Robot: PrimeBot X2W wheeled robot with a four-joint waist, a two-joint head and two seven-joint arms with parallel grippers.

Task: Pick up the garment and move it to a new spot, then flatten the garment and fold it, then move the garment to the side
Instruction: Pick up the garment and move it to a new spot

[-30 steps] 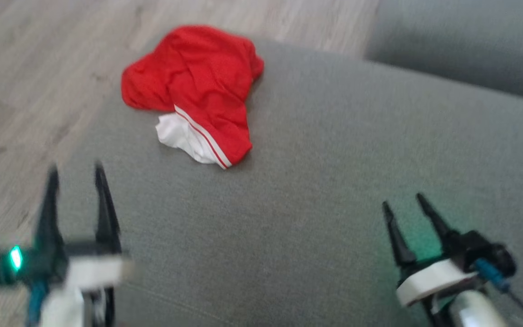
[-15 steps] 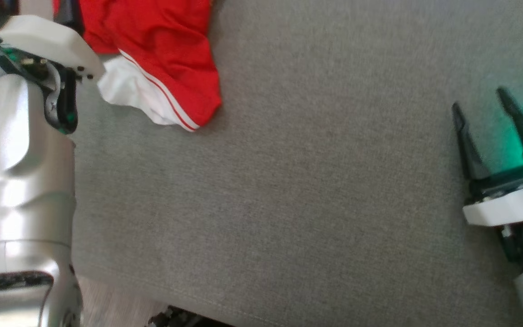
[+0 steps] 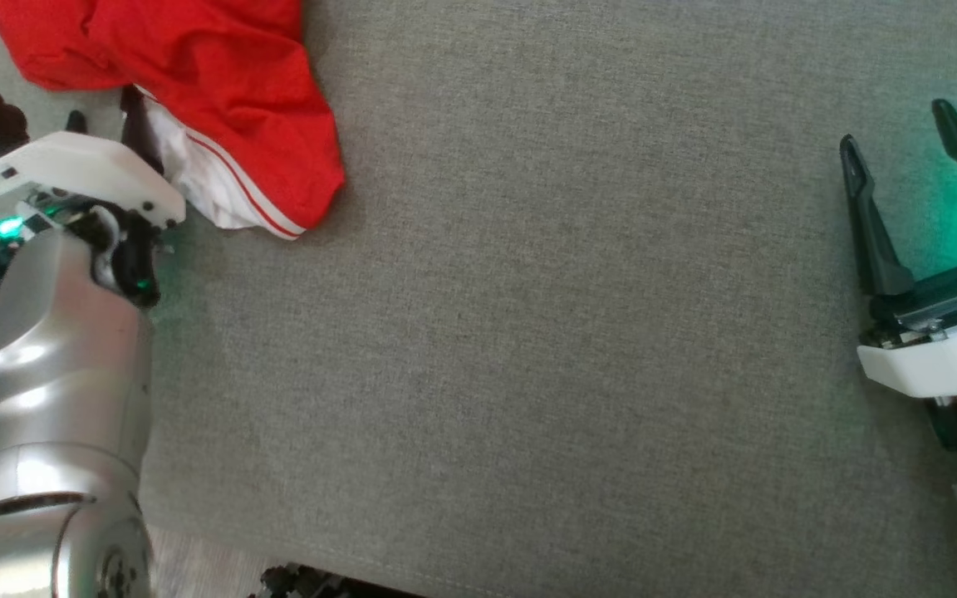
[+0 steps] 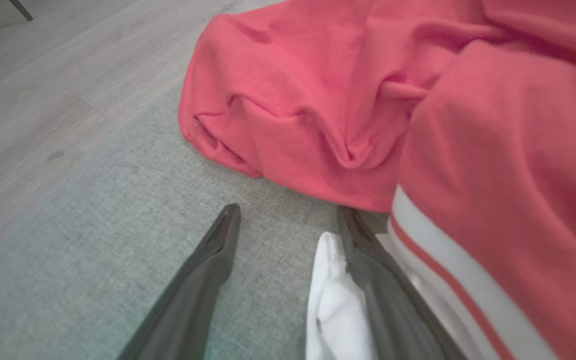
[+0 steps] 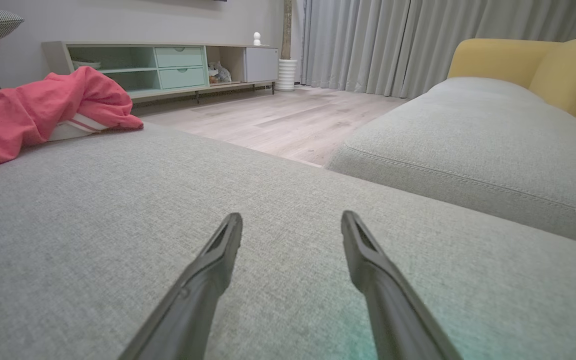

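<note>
A wide grey cushion point(image 3: 528, 332) is seen across the head view, and its weave is bare from the centre out to 3 o'clock. In the right wrist view a pale wood floor point(image 5: 288, 120) is seen beyond it at 12 o'clock, a second grey cushion point(image 5: 468, 135) at 2 o'clock, and grey curtains point(image 5: 418, 45) behind that. A yellow chair point(image 5: 518, 60) is set at the 2 o'clock corner, and a low cabinet point(image 5: 168, 65) with mint drawers is placed against the wall at 11 o'clock. The garment point(image 3: 221, 83), red with a white hem and a thin red stripe, is crumpled at 11 o'clock on the cushion in the head view, close to the cushion's edge. The left gripper point(image 3: 103, 115) is held at 9 o'clock, right at the garment's white hem, with its jaws spread and nothing clamped. In the left wrist view a white fold of the garment point(image 4: 343, 100) is seen lying between the spread fingers of the left gripper point(image 4: 289, 210), against the finger at 5 o'clock; the striped hem is draped on that finger's other side. The right gripper point(image 3: 896, 129) is held at 3 o'clock, well apart from the garment, jaws wide and empty, low over bare cushion. A white ribbed vase point(image 5: 286, 75) is stood on the floor beside the cabinet.
</note>
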